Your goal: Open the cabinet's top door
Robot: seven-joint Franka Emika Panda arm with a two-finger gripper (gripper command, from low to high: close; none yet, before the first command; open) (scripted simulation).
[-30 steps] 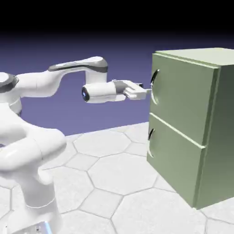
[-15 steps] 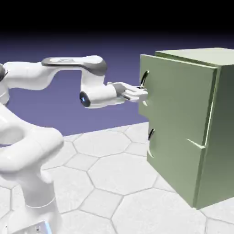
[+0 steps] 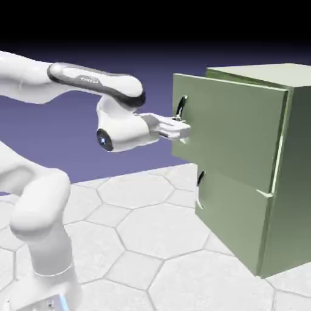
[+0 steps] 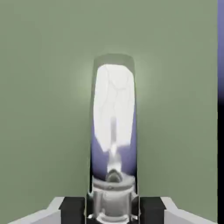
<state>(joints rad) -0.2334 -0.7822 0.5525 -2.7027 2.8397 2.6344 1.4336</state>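
Note:
The sage-green cabinet (image 3: 294, 176) stands at the right of the exterior view. Its top door (image 3: 237, 133) hangs ajar, the handle edge swung out from the body. My gripper (image 3: 184, 129) is shut on the lower part of the door's dark curved handle (image 3: 181, 108). In the hand view the handle (image 4: 113, 127) is a glossy upright bar against the green top door (image 4: 43, 109). My gripper (image 4: 113, 209) clamps its lower end between two dark fingertips (image 4: 73, 208).
The shorter lower panel (image 3: 234, 222) is shut, with its small dark handle (image 3: 200, 178) below my gripper. Pale hexagon-tiled floor (image 3: 146, 237) spreads in front of the cabinet. My white arm reaches in from the left.
My gripper has shut on the handle and drawn back to the exterior view's left. The top door has swung from shut to partly open.

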